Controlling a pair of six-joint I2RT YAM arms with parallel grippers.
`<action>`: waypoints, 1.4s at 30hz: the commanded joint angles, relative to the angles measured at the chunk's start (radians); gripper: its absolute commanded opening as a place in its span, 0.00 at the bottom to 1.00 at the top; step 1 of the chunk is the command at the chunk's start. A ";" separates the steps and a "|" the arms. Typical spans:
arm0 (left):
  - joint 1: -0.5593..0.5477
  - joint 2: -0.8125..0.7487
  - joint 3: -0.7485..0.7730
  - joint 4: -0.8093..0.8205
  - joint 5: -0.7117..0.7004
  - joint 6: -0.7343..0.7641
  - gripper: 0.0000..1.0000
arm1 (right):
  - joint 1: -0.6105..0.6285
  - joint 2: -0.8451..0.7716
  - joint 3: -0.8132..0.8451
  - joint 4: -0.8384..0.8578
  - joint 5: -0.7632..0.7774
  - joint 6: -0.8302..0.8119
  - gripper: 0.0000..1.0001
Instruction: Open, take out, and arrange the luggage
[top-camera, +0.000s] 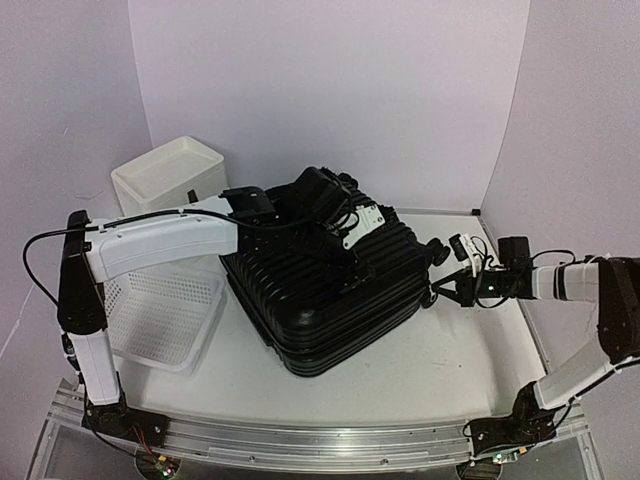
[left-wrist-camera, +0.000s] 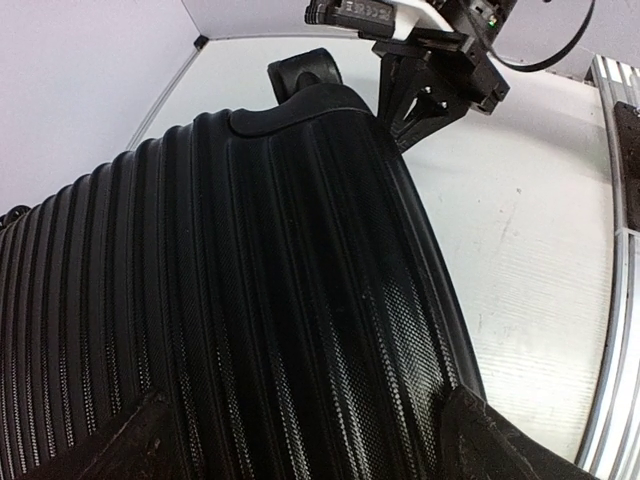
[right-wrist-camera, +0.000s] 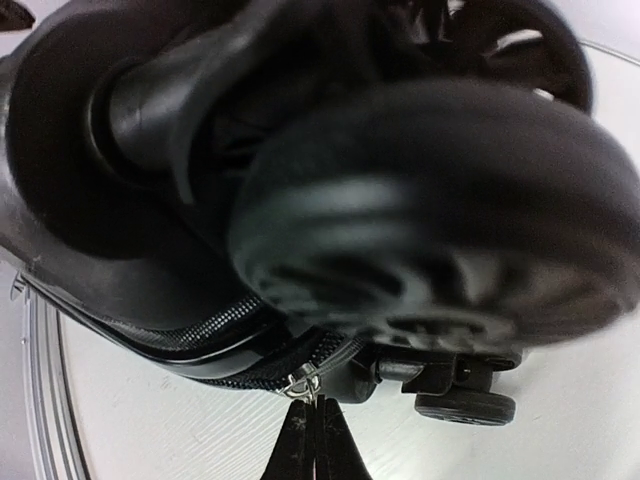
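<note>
The luggage (top-camera: 330, 295) is black all over, its shell striped with raised ribs, the rim showing a fine woven dot pattern; its caster wheel (right-wrist-camera: 430, 210) is black too, and the zip pull (right-wrist-camera: 303, 383) is silver. The right arm's fingers (right-wrist-camera: 295, 447) are black. The basket (top-camera: 165, 320) is white, dotted with rows of little holes, the box (top-camera: 165, 175) plain white. The counter (top-camera: 440, 360) is off-white with faint fine lines, the walls (top-camera: 330, 90) pale lilac, the left arm (top-camera: 160, 240) white with black joints
</note>
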 joint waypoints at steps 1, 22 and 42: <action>0.007 0.034 -0.132 -0.145 0.005 0.082 0.92 | -0.093 0.113 0.057 0.171 -0.044 0.021 0.00; -0.021 0.189 0.322 -0.102 0.179 0.305 0.99 | 0.068 0.070 0.047 0.025 -0.174 -0.233 0.00; -0.019 0.503 0.580 -0.116 0.029 0.572 1.00 | 0.069 -0.003 0.013 0.045 -0.081 -0.137 0.00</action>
